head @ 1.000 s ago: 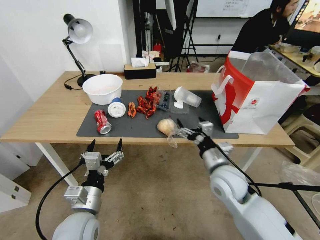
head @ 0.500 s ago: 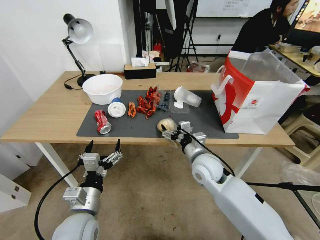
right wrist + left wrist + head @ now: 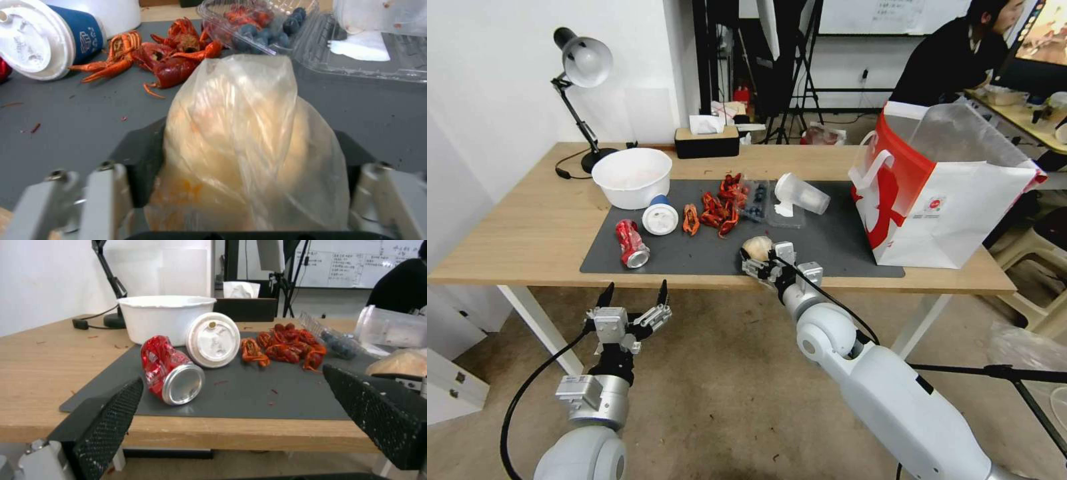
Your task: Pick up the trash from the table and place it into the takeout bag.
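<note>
A clear-wrapped beige lump [image 3: 757,246] lies near the front edge of the dark mat [image 3: 694,257]. My right gripper [image 3: 762,255] is closing, one finger on each side of the lump [image 3: 249,150]. My left gripper [image 3: 636,290] hangs open just in front of the table's [image 3: 527,227] front edge, facing the crushed red can [image 3: 171,375]. Also on the mat are the white cup with blue base [image 3: 660,217], the pale bowl [image 3: 632,177] and the toppled translucent cup [image 3: 802,194]. The takeout bag [image 3: 954,200] stands open at the table's right end.
Red crayfish shells [image 3: 717,208] and a clear clamshell with blueberries [image 3: 755,200] lie mid-mat. A desk lamp [image 3: 584,67] stands at the back left and a black tissue box [image 3: 707,141] at the back edge. A cluttered table lies beyond the bag.
My right arm has swung left and forward, bringing its fingers from beside the lump to either side of it. The left arm has barely moved.
</note>
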Robot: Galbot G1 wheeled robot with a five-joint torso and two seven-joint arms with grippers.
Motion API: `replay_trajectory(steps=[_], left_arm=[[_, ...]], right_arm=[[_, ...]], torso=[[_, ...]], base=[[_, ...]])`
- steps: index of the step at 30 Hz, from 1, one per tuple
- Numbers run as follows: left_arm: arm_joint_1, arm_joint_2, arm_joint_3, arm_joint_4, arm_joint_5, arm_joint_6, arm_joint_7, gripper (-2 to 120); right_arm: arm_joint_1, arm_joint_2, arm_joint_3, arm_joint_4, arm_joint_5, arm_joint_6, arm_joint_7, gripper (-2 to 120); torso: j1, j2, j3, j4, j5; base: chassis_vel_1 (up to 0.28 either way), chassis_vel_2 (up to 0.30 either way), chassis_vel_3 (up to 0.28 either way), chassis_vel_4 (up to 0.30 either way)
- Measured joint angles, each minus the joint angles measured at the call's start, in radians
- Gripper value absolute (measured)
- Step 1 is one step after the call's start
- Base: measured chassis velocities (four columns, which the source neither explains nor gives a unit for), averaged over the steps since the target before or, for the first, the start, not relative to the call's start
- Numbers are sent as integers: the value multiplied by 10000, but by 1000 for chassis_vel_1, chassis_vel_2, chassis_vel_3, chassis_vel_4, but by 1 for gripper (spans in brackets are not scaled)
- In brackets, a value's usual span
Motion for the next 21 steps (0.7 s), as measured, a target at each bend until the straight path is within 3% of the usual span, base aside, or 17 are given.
replay_trajectory(steps=[5, 7, 10, 11, 16, 21], left_arm=[[0, 1, 0, 26, 3, -15, -3, 100], [-8, 0, 10, 58, 20, -30, -5, 100], [-8, 0, 17, 68, 27, -34, -5, 100], [-3, 4, 20, 69, 33, -38, -5, 100], [-3, 31, 20, 70, 37, -42, -6, 100], [-15, 32, 31, 71, 44, -43, -6, 100]], right_arm=[[-33, 8, 0, 3, 0, -6, 35, 52], [-109, 14, 42, 17, -1, 2, 74, 37], [-163, 12, 112, 79, -2, 24, 91, 30], [-219, -1, 243, 215, -4, 59, 95, 22], [-312, -107, 909, 1055, 65, 124, 93, 11], [-268, -325, 1854, 1926, 405, 123, 58, 8]], torso=[[0, 0, 0, 0, 0], [0, 0, 0, 0, 0], [1, 0, 0, 1, 1], [0, 0, 0, 0, 0], [0, 0, 0, 0, 1], [0, 0, 0, 0, 1]], base=[[0, 0, 0, 0], [0, 0, 0, 0], [0, 0, 0, 0], [0, 0, 0, 0], [0, 0, 0, 0], [0, 0, 0, 0]])
